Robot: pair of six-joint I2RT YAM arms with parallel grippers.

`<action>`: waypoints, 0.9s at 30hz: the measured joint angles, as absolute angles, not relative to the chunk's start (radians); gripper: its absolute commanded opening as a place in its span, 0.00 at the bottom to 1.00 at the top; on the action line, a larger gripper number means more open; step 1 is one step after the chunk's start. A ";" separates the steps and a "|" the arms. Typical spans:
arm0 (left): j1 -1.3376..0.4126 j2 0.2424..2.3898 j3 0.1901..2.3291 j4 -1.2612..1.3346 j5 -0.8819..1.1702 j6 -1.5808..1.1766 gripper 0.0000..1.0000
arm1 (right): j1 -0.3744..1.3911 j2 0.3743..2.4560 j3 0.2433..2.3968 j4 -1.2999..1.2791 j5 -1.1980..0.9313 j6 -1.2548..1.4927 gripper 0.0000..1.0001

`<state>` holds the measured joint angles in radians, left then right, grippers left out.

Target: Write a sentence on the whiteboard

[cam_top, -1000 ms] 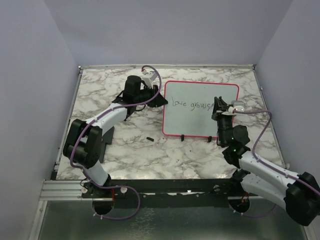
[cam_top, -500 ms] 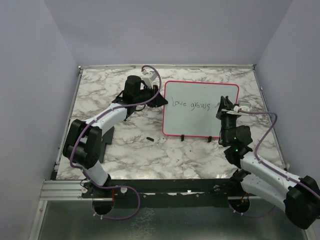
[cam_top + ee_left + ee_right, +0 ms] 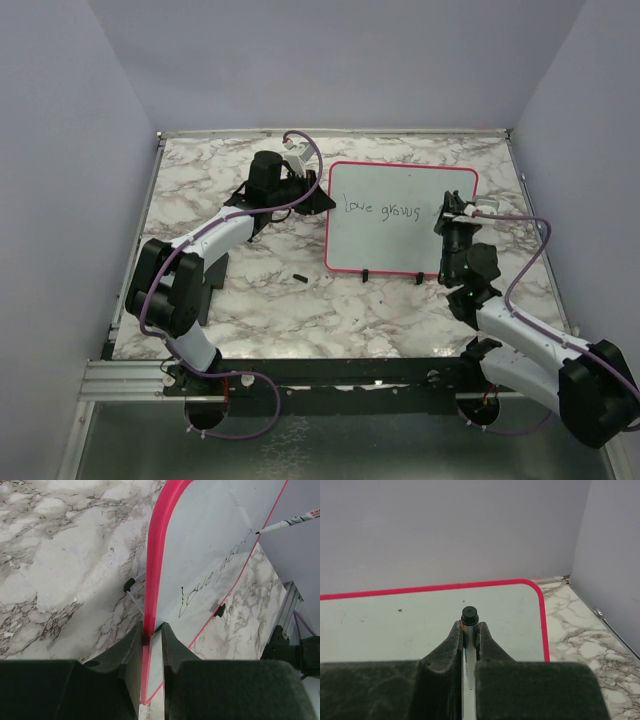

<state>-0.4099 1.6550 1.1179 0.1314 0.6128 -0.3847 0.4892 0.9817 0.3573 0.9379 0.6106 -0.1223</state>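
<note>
The whiteboard (image 3: 400,235), white with a thin red-pink frame, stands propped at a tilt on the marble table. My left gripper (image 3: 322,200) is shut on its left edge; in the left wrist view the red frame (image 3: 156,555) runs between the dark fingers (image 3: 131,645). The sentence (image 3: 381,209) reads "Love grows" in thin dark strokes, also in view as writing (image 3: 215,577). My right gripper (image 3: 450,212) is shut on a white marker (image 3: 469,614), just right of the last word. The marker (image 3: 287,524) has its tip at the board; contact is unclear.
A small black cap (image 3: 299,275) lies on the marble left of the board's near edge. Two black clips (image 3: 368,273) sit on that near edge. Grey walls close in the table on three sides, and a metal rail (image 3: 530,195) runs along the right.
My right gripper has carried the marker rightward along the line, uncovering the end of "grows". The left gripper and the board have stayed put.
</note>
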 measured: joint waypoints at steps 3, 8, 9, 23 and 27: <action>-0.410 1.655 1.118 0.131 0.613 -0.385 0.04 | 0.485 0.994 0.357 0.948 0.603 -0.120 0.01; -0.410 1.655 1.118 0.131 0.613 -0.385 0.04 | 0.482 1.002 0.357 0.958 0.590 -0.120 0.01; -0.410 1.655 1.118 0.131 0.613 -0.385 0.04 | 0.482 1.004 0.357 0.964 0.588 -0.120 0.01; -0.410 1.655 1.118 0.130 0.612 -0.384 0.04 | 0.476 1.046 0.358 1.008 0.559 -0.120 0.01; -0.410 1.655 1.118 0.130 0.612 -0.385 0.04 | 0.476 1.045 0.358 1.007 0.556 -0.120 0.01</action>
<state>-0.4099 1.6550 1.1179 0.1303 0.6125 -0.3847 0.4763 1.0454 0.3580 1.0069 0.5556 -0.1196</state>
